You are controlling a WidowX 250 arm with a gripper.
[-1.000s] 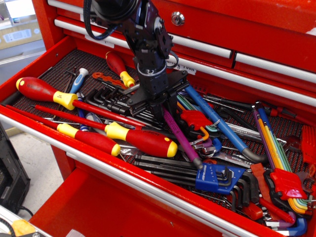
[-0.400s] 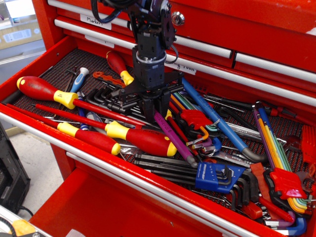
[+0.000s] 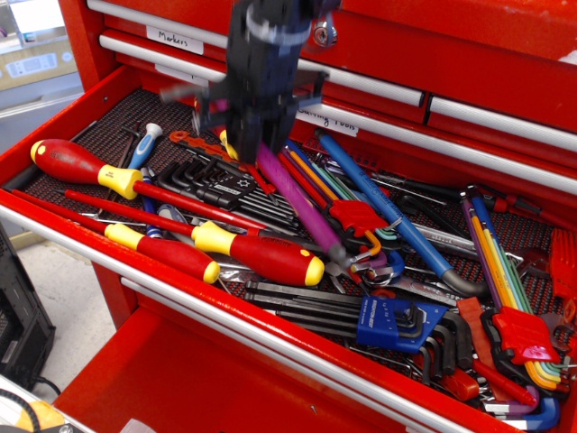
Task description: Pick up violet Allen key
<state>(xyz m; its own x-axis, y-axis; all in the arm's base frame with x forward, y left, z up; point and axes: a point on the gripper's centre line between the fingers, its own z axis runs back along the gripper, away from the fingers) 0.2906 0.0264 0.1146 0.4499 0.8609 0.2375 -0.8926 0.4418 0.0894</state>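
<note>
My gripper (image 3: 255, 135), black and motion-blurred, hangs over the back left of the open red drawer (image 3: 54, 225). It is shut on the upper end of the violet Allen key (image 3: 297, 200). The key is a long thick violet rod that slants down to the right, lifted at a tilt above the tools. Its lower end (image 3: 340, 262) hangs just over or on the tool pile beside the red-and-yellow screwdriver (image 3: 257, 253); I cannot tell which.
Big red-and-yellow screwdrivers (image 3: 77, 165) lie at the left and front. A long blue L-shaped key (image 3: 388, 216) lies to the right. A black hex key set (image 3: 216, 185), a blue-holder set (image 3: 392, 320) and a rainbow set (image 3: 505, 271) crowd the drawer.
The gripper has risen and moved left toward the back, carrying the violet key's upper end up with it. The key now tilts more steeply and shows more of its length.
</note>
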